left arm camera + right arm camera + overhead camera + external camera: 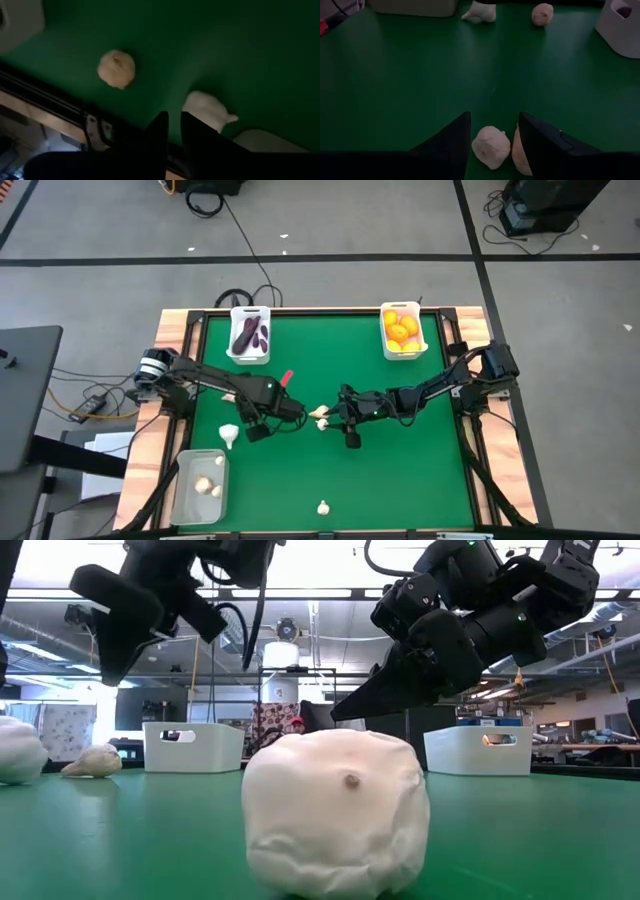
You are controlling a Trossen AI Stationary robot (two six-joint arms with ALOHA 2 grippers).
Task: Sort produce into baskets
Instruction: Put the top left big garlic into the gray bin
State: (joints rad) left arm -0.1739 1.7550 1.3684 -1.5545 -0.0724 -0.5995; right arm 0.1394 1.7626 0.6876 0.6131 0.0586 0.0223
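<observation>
Right gripper [492, 145], fingers apart, straddled one garlic bulb [491, 146]; left gripper [172, 135], fingers together, hovered farther off.

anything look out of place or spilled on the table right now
Nothing spilled or damaged. The baskets stand upright: eggplants in one white basket, citrus in the other, garlic in the clear basket. Garlic bulbs still lie loose on the table: one beside the clear basket, one at the front edge, two between the grippers.
</observation>
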